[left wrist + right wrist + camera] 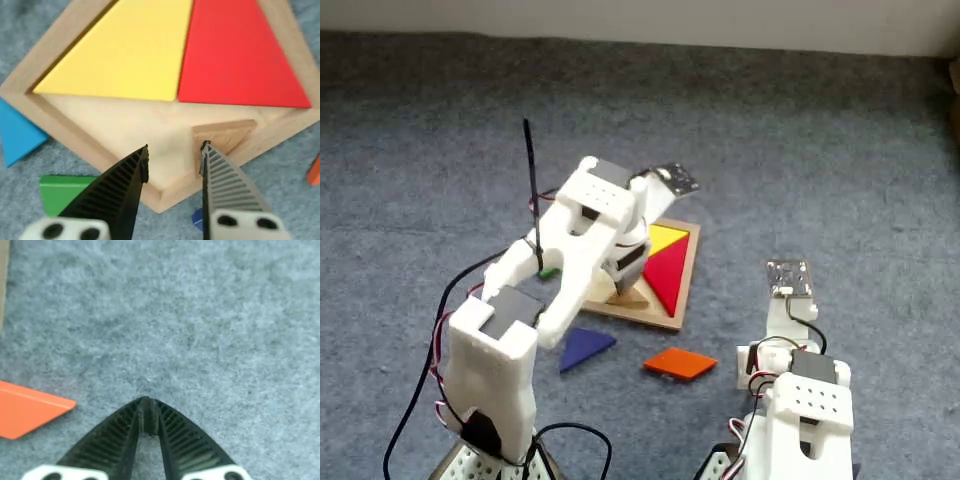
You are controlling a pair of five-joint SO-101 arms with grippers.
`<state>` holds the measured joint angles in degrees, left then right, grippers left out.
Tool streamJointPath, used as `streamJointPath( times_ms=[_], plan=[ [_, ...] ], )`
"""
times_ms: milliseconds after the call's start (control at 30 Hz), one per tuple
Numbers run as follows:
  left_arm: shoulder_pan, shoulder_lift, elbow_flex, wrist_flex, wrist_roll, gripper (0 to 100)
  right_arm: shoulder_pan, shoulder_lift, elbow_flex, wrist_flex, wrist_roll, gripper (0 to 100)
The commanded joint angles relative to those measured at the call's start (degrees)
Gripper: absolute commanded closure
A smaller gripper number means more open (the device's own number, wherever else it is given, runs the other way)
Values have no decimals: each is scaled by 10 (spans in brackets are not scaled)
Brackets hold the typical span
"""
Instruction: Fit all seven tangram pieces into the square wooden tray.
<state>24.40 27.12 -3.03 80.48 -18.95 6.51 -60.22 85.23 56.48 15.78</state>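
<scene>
A grey-blue carpet (pixel 800 150) with a short, felted nap covers the whole working surface. Seen close up from the wrists, its fibres are mottled light and dark. Along the carpet's far edge runs a pale, off-white band (pixel 720 20), plain and unmarked; whether it is wall or bare floor cannot be told. At the carpet's far right edge sits a small brownish shape (pixel 956 90), too cut off to identify. Light falls soft and even across the carpet, with faint shadows.
</scene>
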Motion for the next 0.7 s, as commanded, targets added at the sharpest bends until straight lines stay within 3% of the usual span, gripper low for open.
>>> streamJointPath(
  times_ms=[0, 167, 367, 667],
  plan=[
    [61, 2, -6, -4, 13, 811, 12, -7, 0, -15, 4, 994],
    [112, 0, -6, -4, 21, 811, 12, -7, 0, -15, 4, 994],
    [121, -1, -51, -3, 71, 811, 12, -7, 0, -15, 4, 994],
    [62, -2, -192, 136, 73, 811, 12, -7, 0, -15, 4, 994]
  ],
)
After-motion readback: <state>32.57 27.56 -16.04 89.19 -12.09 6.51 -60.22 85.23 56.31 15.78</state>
